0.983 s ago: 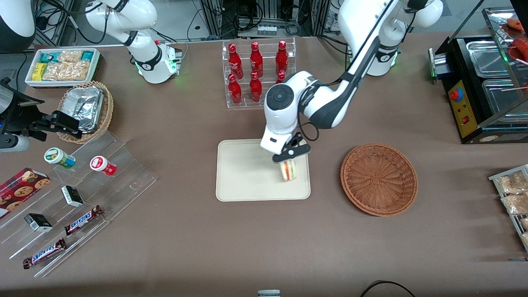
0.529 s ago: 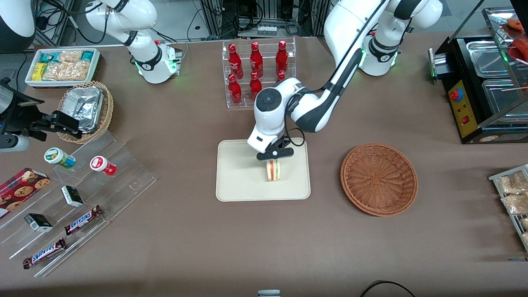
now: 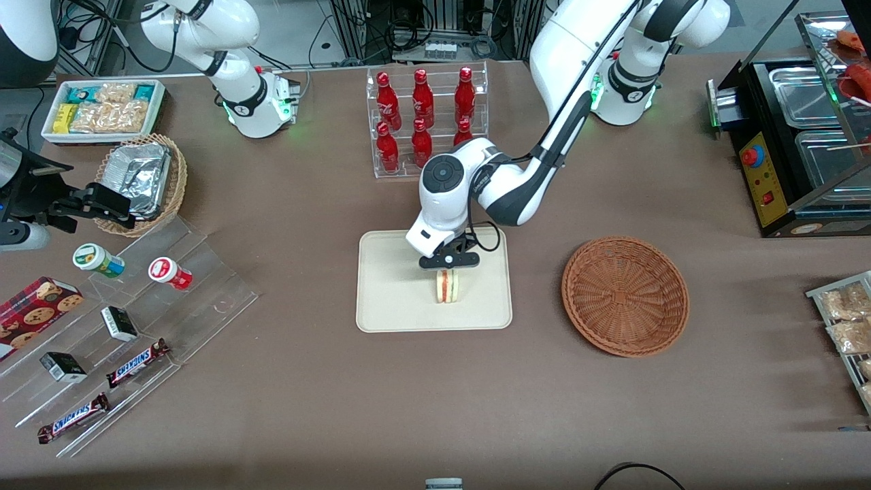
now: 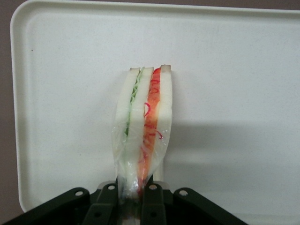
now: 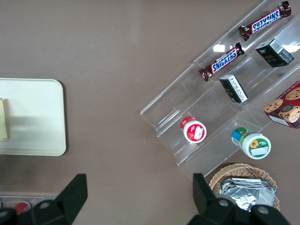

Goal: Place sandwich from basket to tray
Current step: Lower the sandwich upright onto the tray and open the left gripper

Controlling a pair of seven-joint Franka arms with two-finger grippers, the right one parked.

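Observation:
The sandwich (image 3: 448, 286), a wrapped white-bread wedge with red, orange and green filling, hangs just above the middle of the cream-white tray (image 3: 388, 306). My left gripper (image 3: 447, 267) is shut on the sandwich's top edge. In the left wrist view the fingers (image 4: 153, 204) pinch the clear wrap and bread of the sandwich (image 4: 144, 126) over the tray (image 4: 234, 70). The brown wicker basket (image 3: 625, 295) lies empty on the table, beside the tray toward the working arm's end. The right wrist view shows one end of the tray (image 5: 42, 117) and an edge of the sandwich (image 5: 3, 119).
A clear rack of red bottles (image 3: 425, 119) stands farther from the front camera than the tray. An acrylic stepped stand (image 3: 136, 327) with snacks, a smaller wicker basket of foil packets (image 3: 141, 178) and a white snack bin (image 3: 102, 109) lie toward the parked arm's end. A black warmer (image 3: 803, 136) stands toward the working arm's end.
My left gripper has carried the sandwich from the tray's edge nearest the basket to over the tray's middle, and has come slightly lower.

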